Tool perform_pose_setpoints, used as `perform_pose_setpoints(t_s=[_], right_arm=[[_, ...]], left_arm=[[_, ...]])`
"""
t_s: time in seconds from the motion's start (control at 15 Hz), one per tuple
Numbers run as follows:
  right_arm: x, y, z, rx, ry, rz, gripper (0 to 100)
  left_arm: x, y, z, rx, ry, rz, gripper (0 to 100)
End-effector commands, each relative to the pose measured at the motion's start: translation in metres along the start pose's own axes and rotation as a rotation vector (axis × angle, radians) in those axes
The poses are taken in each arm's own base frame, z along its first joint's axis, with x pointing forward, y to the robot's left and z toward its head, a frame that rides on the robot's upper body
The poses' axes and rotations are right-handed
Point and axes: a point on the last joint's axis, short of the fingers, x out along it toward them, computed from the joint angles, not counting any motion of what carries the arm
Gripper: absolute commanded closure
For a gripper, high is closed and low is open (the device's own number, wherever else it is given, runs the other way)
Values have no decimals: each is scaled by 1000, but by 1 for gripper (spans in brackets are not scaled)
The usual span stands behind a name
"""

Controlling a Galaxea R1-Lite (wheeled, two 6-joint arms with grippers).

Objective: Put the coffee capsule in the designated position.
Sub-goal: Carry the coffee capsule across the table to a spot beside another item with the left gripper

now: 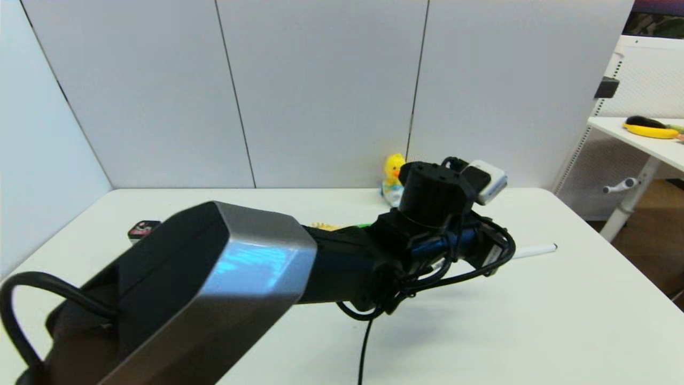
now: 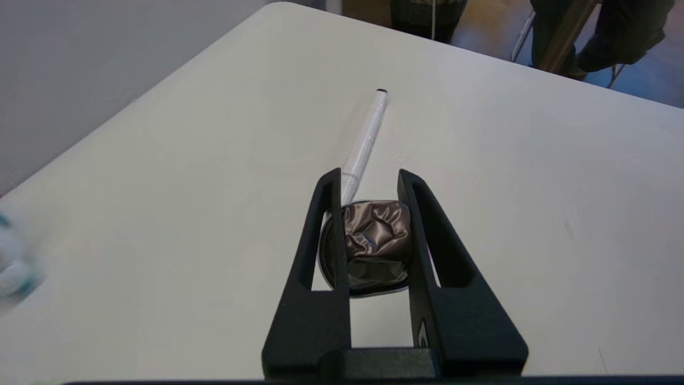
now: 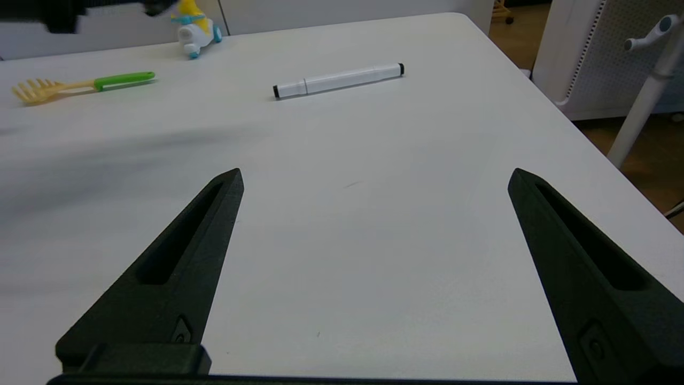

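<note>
In the left wrist view the coffee capsule (image 2: pixel 377 235), a dented grey-brown pod with a silvery rim, sits between the two black fingers of my left gripper (image 2: pixel 368 179), which is shut on it. It is well above the white table (image 2: pixel 160 214), not touching the surface. In the head view my left arm (image 1: pixel 342 267) reaches across the table to the right, and its wrist hides the fingers and the capsule. My right gripper (image 3: pixel 374 176) is open over bare table, holding nothing.
A white marker (image 2: pixel 366 139) (image 3: pixel 339 80) (image 1: pixel 534 249) lies just beyond the left fingertips. A yellow duck toy (image 1: pixel 394 171) (image 3: pixel 195 27) stands at the back wall, a yellow-and-green fork (image 3: pixel 80 85) near it. A black tin (image 1: pixel 143 229) sits at the far left. The table's right edge (image 3: pixel 561 123) is close.
</note>
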Motion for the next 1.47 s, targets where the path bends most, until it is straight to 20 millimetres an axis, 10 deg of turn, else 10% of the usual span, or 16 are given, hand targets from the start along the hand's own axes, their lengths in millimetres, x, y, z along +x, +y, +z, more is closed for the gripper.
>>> perform_pose_setpoints(t_s=[0.07, 0.47, 1.47], right_arm=[[0, 0, 0, 0, 3, 0, 0], [0, 0, 0, 0, 3, -2, 0], [0, 0, 0, 0, 3, 0, 0]], left_arm=[[48, -6, -38, -6, 8, -35, 100], [66, 0, -66, 2, -107, -16, 100], [56, 42, -52, -12, -366, 71, 100]])
